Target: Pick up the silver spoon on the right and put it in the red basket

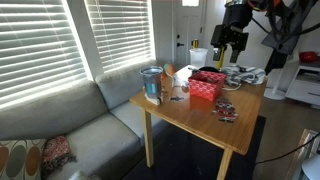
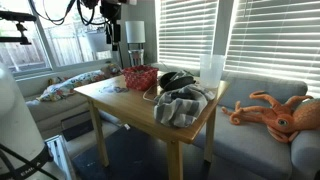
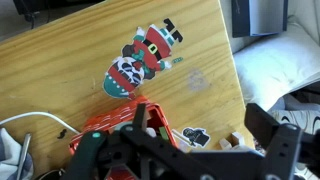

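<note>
Red basket [image 3: 105, 128]; Santa packet [image 3: 145, 55] print legible only wrist view.

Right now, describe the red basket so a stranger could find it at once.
Find the wooden table beside the grey sofa. The red basket sits on it: bright red, rectangular, low-sided, and wider than the blue cup nearby.

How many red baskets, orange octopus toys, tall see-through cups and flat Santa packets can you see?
Red basket: 1
Orange octopus toy: 1
Tall clear cup: 1
Flat Santa packet: 1
Total: 4
</note>
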